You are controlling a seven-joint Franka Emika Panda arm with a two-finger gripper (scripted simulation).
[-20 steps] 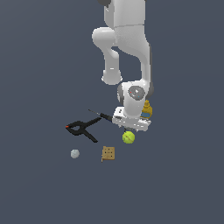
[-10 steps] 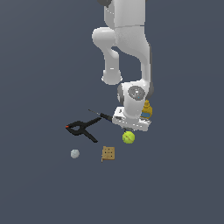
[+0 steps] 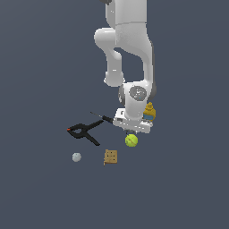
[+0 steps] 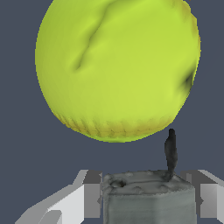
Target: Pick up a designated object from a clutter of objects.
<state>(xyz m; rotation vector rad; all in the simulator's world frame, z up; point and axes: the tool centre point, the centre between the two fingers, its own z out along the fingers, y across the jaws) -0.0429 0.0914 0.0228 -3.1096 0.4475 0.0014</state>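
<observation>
the claw (image 4: 146,199) is squeezed shut on the little grey piece (image 4: 148,197), which sits between its two pale fingers (image 4: 74,199). the big yellow-green tennis ball (image 4: 117,65) is just past it. in the exterior view the ball is at 6 o'clock from the claw, the black clamp (image 3: 84,131) at 9 o'clock, the mustard bottle (image 3: 149,112) at 2 o'clock.

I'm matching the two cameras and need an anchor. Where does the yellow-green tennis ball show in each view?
Exterior view: the tennis ball lies on the floor just below the gripper, to the exterior view's right of the tan dotted square.
Wrist view: the ball fills most of the picture, beyond a grey piece between the fingers.
Shared landmark: the gripper itself.
</observation>
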